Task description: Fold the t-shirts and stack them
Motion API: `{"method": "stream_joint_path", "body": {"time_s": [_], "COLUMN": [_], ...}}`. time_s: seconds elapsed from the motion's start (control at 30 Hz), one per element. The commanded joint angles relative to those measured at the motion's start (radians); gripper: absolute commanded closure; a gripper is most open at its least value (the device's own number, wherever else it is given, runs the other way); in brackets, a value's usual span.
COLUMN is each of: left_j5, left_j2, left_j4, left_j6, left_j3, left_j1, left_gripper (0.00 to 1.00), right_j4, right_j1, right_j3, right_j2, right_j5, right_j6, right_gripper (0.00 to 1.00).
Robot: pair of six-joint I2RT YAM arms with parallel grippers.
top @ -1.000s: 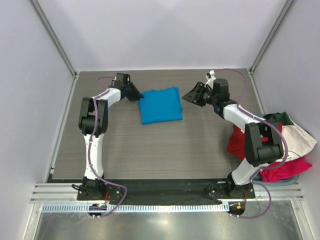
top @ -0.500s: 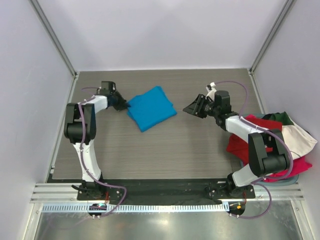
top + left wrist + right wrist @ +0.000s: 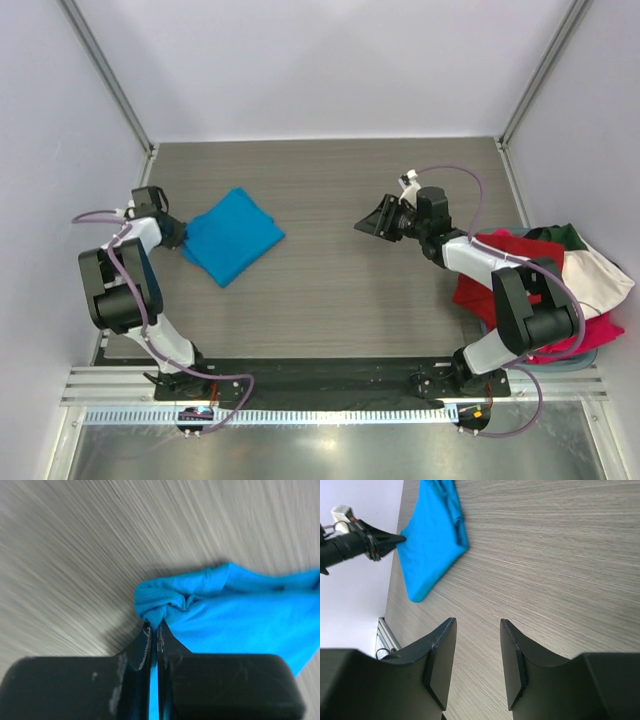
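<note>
The left gripper [image 3: 154, 630] is clamped tight on a bunched corner of the folded bright blue cloth t-shirt [image 3: 232, 235]. The shirt lies flat on the grey wood-grain surface [image 3: 330, 300], spreading away from that gripper's fingertips. The right gripper [image 3: 477, 625] hangs over bare surface with its jaws parted and nothing between them; the blue shirt sits well ahead of its fingertips, well apart from them. Behind the right gripper, a heap of red, magenta, dark green and white t-shirts [image 3: 560, 285] lies at the surface's edge.

The blue shirt looks light, limp and thin. It should slide easily over the smooth surface, but a single-corner pinch would likely let the folded layers sag and fall open if lifted. A safer hold would probably catch all layers along a folded edge, ideally at two corners.
</note>
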Motion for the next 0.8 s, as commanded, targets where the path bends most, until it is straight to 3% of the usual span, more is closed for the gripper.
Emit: {"method": "stream_joint_path", "body": {"time_s": [0.0, 0.1, 0.13, 0.17, 0.23, 0.4, 0.5, 0.57, 0.6, 0.67, 0.77], "left_j5": [-0.243, -0.339, -0.331, -0.317, -0.300, -0.256, -0.169, -0.121, -0.100, -0.104, -0.158], "left_j2": [0.009, 0.096, 0.121, 0.139, 0.156, 0.013, -0.139, -0.262, -0.306, -0.400, -0.461], "left_j4": [0.006, -0.103, -0.121, -0.135, -0.160, -0.094, -0.034, 0.013, 0.051, 0.085, 0.104], "left_j6": [0.028, 0.012, 0.000, -0.008, -0.011, -0.018, -0.017, -0.025, -0.047, -0.060, -0.048], "left_j3": [0.094, 0.263, 0.338, 0.369, 0.398, 0.268, 0.153, 0.084, 0.031, -0.011, -0.015], "left_j1": [0.027, 0.030, 0.030, 0.030, 0.025, 0.019, -0.002, -0.024, -0.065, -0.126, -0.359], "left_gripper": [1.00, 0.98, 0.63, 0.42, 0.28, 0.19, 0.06, 0.00, 0.00, 0.00, 0.00], "right_j4": [0.081, 0.095, 0.097, 0.097, 0.106, 0.076, 0.049, 0.036, 0.017, -0.009, -0.085], "right_j1": [0.007, 0.010, 0.011, 0.010, 0.011, 0.016, 0.020, 0.027, 0.028, 0.037, 0.089], "right_j3": [-0.016, -0.030, -0.030, -0.029, -0.029, -0.030, -0.035, -0.036, -0.039, -0.042, -0.043], "right_j2": [-0.017, -0.013, -0.007, -0.004, -0.001, -0.039, -0.080, -0.105, -0.132, -0.163, -0.249], "right_j5": [0.016, 0.021, 0.025, 0.025, 0.022, 0.054, 0.094, 0.116, 0.139, 0.172, 0.299], "right_j6": [-0.005, -0.009, -0.009, -0.009, -0.011, -0.042, -0.057, -0.063, -0.069, -0.081, -0.134], "right_gripper": [0.54, 0.53, 0.51, 0.48, 0.45, 0.40, 0.25, 0.06, 0.00, 0.00, 0.00]}}
